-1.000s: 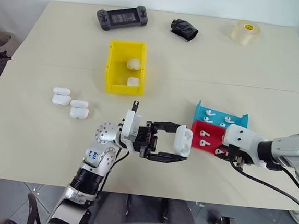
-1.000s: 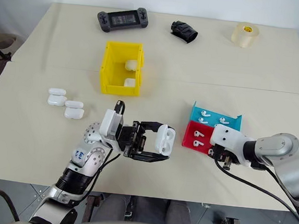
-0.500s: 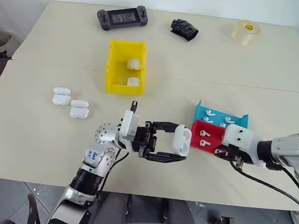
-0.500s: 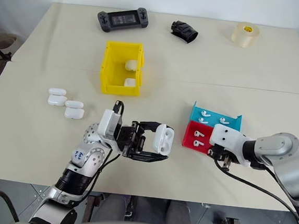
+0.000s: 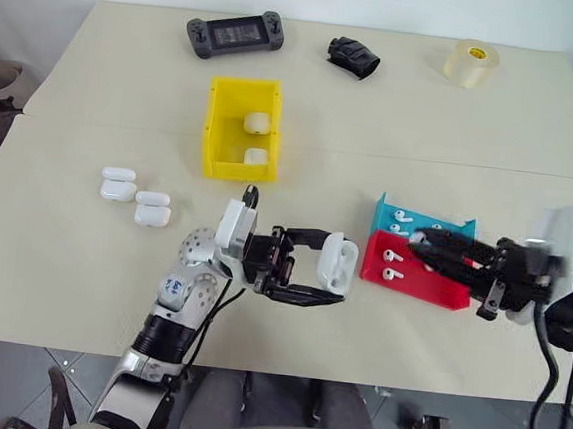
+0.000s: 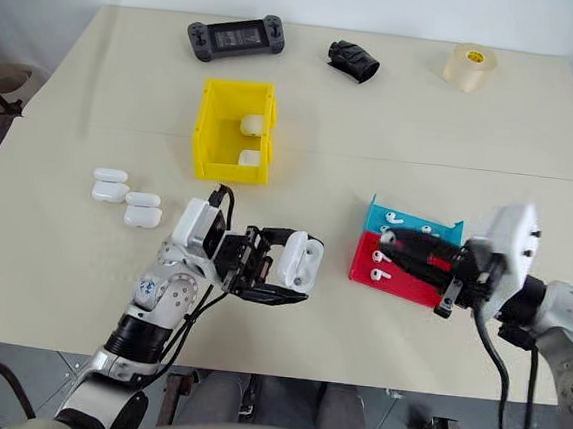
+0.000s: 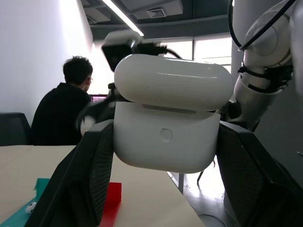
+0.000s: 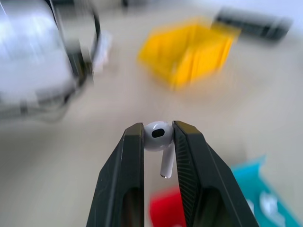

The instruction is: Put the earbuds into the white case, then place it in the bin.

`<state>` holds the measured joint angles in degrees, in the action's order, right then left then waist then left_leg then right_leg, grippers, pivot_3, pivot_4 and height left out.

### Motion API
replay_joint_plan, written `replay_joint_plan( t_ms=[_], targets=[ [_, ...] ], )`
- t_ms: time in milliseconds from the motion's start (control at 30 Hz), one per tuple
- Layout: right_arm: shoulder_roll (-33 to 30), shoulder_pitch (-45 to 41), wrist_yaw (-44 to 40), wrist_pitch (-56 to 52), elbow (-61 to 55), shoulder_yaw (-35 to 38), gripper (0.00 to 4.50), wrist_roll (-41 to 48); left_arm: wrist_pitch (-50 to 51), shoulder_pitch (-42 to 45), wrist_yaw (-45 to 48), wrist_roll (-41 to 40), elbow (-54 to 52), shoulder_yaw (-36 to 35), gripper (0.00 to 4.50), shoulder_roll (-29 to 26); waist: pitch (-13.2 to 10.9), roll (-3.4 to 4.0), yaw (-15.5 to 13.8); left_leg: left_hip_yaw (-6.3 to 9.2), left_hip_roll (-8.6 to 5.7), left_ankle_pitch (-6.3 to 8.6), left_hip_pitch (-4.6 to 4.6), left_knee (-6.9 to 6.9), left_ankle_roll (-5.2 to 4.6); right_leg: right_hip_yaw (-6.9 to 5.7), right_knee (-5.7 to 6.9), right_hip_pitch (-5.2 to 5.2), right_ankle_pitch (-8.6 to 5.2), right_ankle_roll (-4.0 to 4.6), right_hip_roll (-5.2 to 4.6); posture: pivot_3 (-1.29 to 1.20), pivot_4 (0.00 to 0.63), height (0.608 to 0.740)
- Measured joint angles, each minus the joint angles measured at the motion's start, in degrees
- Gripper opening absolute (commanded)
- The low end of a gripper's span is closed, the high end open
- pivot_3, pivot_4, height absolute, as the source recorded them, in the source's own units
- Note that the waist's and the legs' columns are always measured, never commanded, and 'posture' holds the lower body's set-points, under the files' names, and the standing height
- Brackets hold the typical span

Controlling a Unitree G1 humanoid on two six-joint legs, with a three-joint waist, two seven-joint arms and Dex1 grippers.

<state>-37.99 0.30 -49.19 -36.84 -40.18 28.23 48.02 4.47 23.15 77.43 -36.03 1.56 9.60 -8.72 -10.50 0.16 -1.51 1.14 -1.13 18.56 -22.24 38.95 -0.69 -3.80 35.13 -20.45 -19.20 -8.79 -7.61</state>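
Head views: left gripper [image 5: 329, 278] is clamped on a white case [image 5: 332, 264], lid ajar, held above the table [image 5: 62, 255] in front of the robot. Right gripper [image 5: 416, 244] points toward the left one, above the red tray [image 5: 431, 285] and blue tray [image 5: 407, 213], both with loose earbuds [image 5: 396, 252] inside. Yellow bin [image 5: 240, 127] sits farther back with two white cases in it; two more cases [image 5: 118, 184] lie on the table to the left. Game controller [image 5: 234, 35], black object [image 5: 353, 56] and tape roll [image 5: 470, 62] along the far edge. Left wrist view: case pinched between both fingers [image 7: 90, 170], a person [image 7: 59, 111] seated in the background. Right wrist view: fingers [image 8: 128, 189] closed on a single earbud [image 8: 158, 137], stem hanging down; bin blurred beyond.
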Motion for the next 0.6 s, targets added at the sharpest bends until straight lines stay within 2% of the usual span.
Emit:
replay_joint_plan(
  t_ms=[133,233,400,600],
  targets=[
    [9.7,0.4,7.1,4.6,-4.9,-3.0,0.53,3.6,2.8,2.8,0.4,-0.6,1.8,-0.2,2.84,0.1,0.0,0.01,0.1,-0.01,-0.04,0.0,0.0,0.0,0.0,0.08,0.15,-0.09,0.0,0.0,-0.02,0.0,0.15,0.74],
    [13.7,0.5,9.1,8.0,-7.1,-7.9,0.53,3.3,4.6,4.6,1.1,-1.1,2.0,-0.5,2.84,0.0,0.0,0.02,0.1,-0.02,-0.08,0.0,0.01,0.0,0.0,0.12,0.24,-0.13,0.0,0.0,-0.02,0.0,0.15,0.74],
    [16.9,0.3,10.8,13.2,-7.1,-16.9,0.53,-3.0,7.3,7.9,2.3,-1.4,5.3,-1.3,2.84,-0.1,0.0,0.02,0.2,-0.04,-0.19,0.0,0.03,-0.01,0.0,0.16,0.36,-0.22,-0.01,0.01,0.04,0.0,0.15,0.74],
    [18.1,0.6,11.2,17.4,-6.3,-22.2,0.53,-6.5,8.3,8.8,2.6,-1.9,6.1,-2.3,2.84,0.6,0.0,0.02,0.2,-0.03,-0.17,0.0,0.03,0.0,0.0,0.18,0.37,-0.21,-0.01,0.01,0.04,0.0,0.15,0.74]
  ],
)
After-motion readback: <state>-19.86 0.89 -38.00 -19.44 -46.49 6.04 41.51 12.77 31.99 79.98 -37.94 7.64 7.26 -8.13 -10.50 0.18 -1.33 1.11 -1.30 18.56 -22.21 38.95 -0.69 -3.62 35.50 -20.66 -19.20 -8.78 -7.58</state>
